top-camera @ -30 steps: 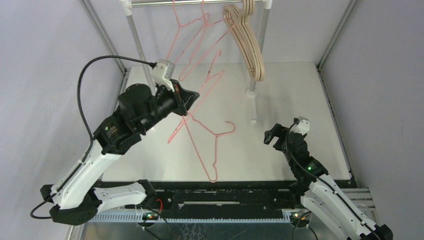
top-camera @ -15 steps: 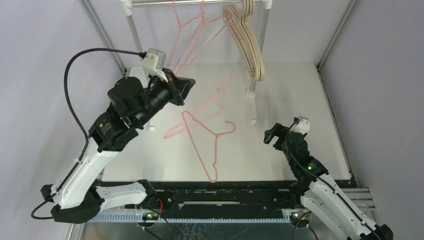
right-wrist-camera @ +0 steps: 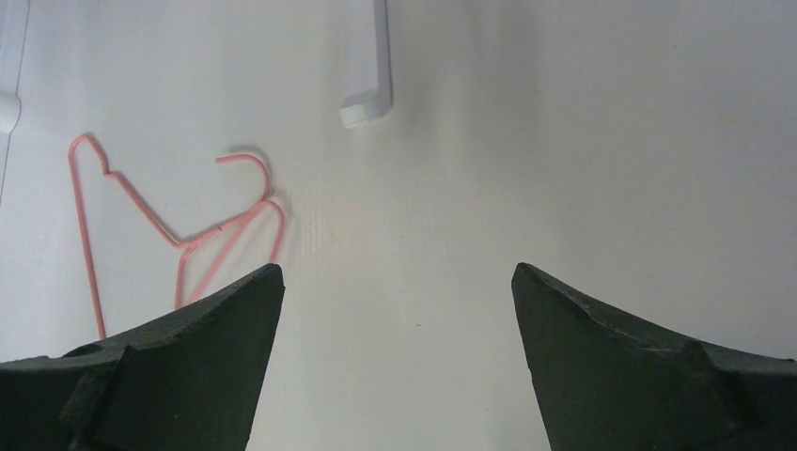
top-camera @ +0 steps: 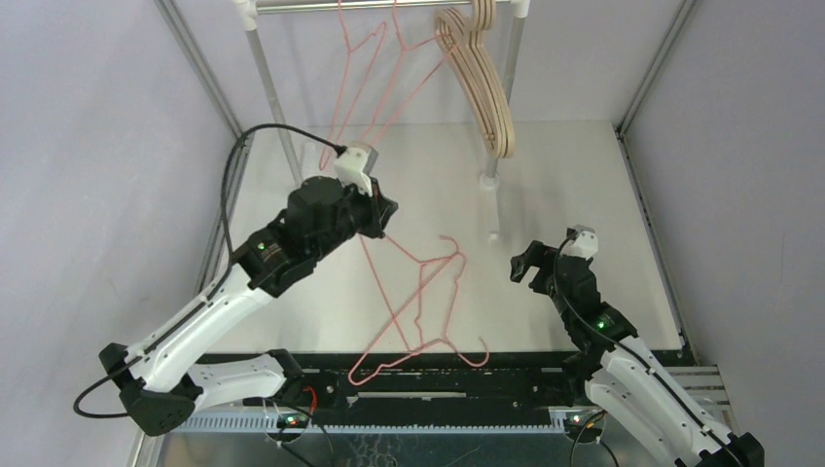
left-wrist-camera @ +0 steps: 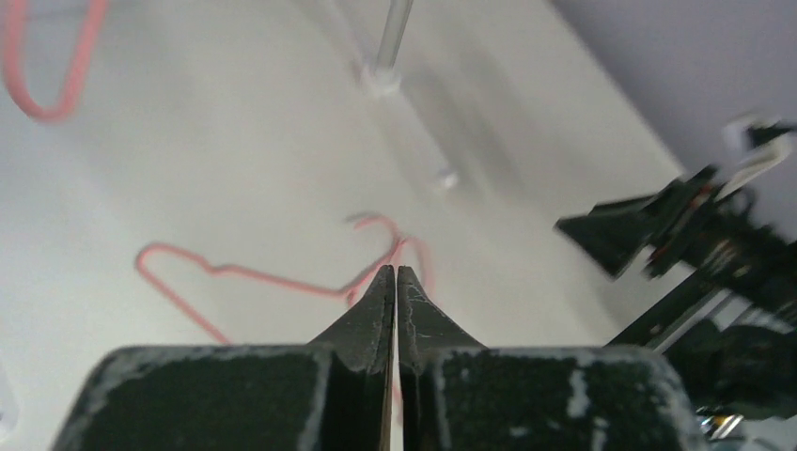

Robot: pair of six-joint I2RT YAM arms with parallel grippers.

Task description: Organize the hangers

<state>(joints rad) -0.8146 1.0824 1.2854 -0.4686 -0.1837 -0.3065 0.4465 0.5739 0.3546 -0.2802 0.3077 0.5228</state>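
Observation:
Two pink wire hangers lie on the white table. One has its hook near the middle. The other reaches from there to the near edge. Both show in the right wrist view, the first and a corner of the second. More pink hangers and beige wooden hangers hang on the rail. My left gripper is shut, hovering over the first hanger; its fingertips show nothing clearly held. My right gripper is open and empty, right of the hangers.
The silver rail with white joints stands at the back on two posts, left and right. The right post's white foot lies near my right gripper and shows in both wrist views. Frame uprights and walls flank the table.
My left arm has swung down from near the rail toward the table's middle. The pink hanger it held has dropped and now lies by the near edge. The right arm has not moved.

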